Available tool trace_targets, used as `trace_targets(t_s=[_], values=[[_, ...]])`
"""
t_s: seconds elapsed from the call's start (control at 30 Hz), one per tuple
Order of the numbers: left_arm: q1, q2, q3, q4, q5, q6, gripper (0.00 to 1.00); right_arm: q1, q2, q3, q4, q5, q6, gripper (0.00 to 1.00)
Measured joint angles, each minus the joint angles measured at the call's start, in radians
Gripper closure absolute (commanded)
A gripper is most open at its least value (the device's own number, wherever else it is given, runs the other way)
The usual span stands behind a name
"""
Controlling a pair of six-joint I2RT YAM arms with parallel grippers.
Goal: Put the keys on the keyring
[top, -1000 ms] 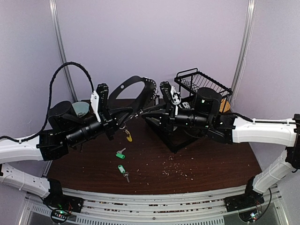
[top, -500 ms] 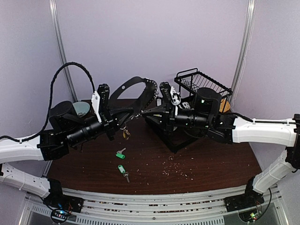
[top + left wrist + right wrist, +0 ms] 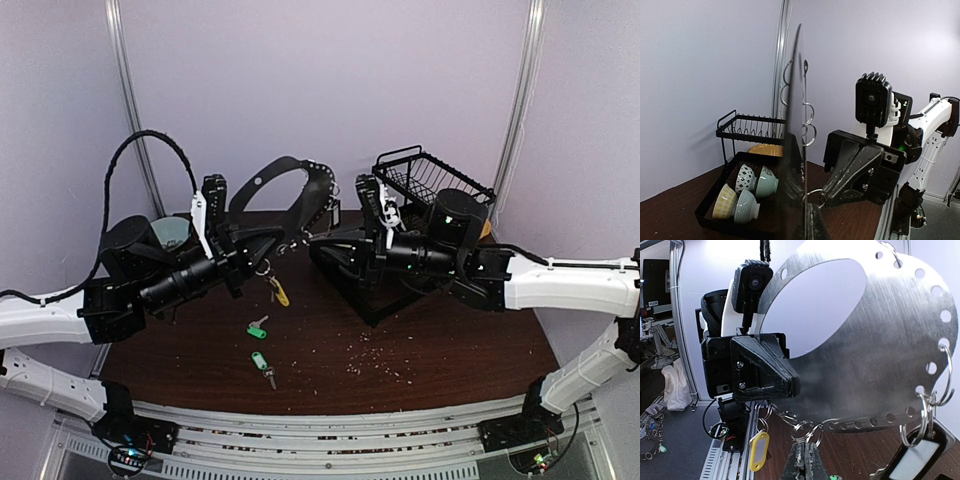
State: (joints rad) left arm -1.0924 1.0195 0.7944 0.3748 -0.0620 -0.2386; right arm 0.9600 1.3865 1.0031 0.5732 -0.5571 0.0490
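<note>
The keyring (image 3: 300,178) is a wide flat silver crescent band with holes along its edge, held upright above the table; it is broadside in the right wrist view (image 3: 880,350) and edge-on in the left wrist view (image 3: 796,100). My left gripper (image 3: 258,243) is shut on its lower left end. My right gripper (image 3: 805,452) is shut on a small split ring (image 3: 809,430) of a short chain hanging from the band's lower edge. A yellow-tagged key (image 3: 280,292) dangles from that chain. Two green-tagged keys (image 3: 257,327) (image 3: 262,362) lie on the table below.
A black dish rack (image 3: 432,172) stands at the back right, with several bowls (image 3: 747,192) on its lower tray. A black tag (image 3: 920,456) hangs on rings at the band's right end. Crumbs are scattered on the brown table (image 3: 420,350).
My right arm has drawn back a little to the right. The band has shifted slightly and the yellow tag has swung a little to the right.
</note>
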Motion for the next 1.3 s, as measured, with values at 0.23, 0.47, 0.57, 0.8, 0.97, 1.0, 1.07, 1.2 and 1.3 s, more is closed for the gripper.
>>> trace_targets(t_s=[0.23, 0.47, 0.57, 0.8, 0.97, 1.0, 1.07, 1.2, 1.3], values=[[-0.002, 0.002, -0.008, 0.024, 0.024, -0.031, 1.00, -0.002, -0.026, -0.023, 0.022, -0.016, -0.001, 1.00], [-0.002, 0.013, -0.012, 0.053, 0.045, -0.056, 1.00, -0.003, -0.037, -0.030, 0.029, -0.035, -0.008, 1.00], [-0.002, 0.015, -0.012, 0.060, 0.048, -0.063, 1.00, -0.003, -0.039, -0.030, 0.028, -0.035, -0.016, 1.00], [0.000, 0.018, -0.013, 0.073, 0.058, -0.067, 1.00, -0.004, -0.042, -0.030, 0.027, -0.035, -0.024, 1.00], [0.000, 0.020, -0.013, 0.071, 0.058, -0.066, 1.00, -0.008, -0.044, -0.030, 0.016, -0.033, -0.032, 1.00], [0.000, 0.021, -0.013, 0.070, 0.058, -0.066, 1.00, -0.008, -0.046, -0.030, 0.009, -0.031, -0.038, 1.00], [0.000, 0.024, -0.013, 0.070, 0.059, -0.067, 1.00, -0.009, -0.051, -0.030, -0.002, -0.030, -0.045, 1.00], [0.000, 0.026, -0.013, 0.071, 0.062, -0.066, 1.00, -0.009, -0.060, -0.030, -0.021, -0.026, -0.055, 1.00], [0.000, 0.028, -0.013, 0.072, 0.063, -0.066, 1.00, -0.009, -0.064, -0.030, -0.029, -0.022, -0.066, 1.00]])
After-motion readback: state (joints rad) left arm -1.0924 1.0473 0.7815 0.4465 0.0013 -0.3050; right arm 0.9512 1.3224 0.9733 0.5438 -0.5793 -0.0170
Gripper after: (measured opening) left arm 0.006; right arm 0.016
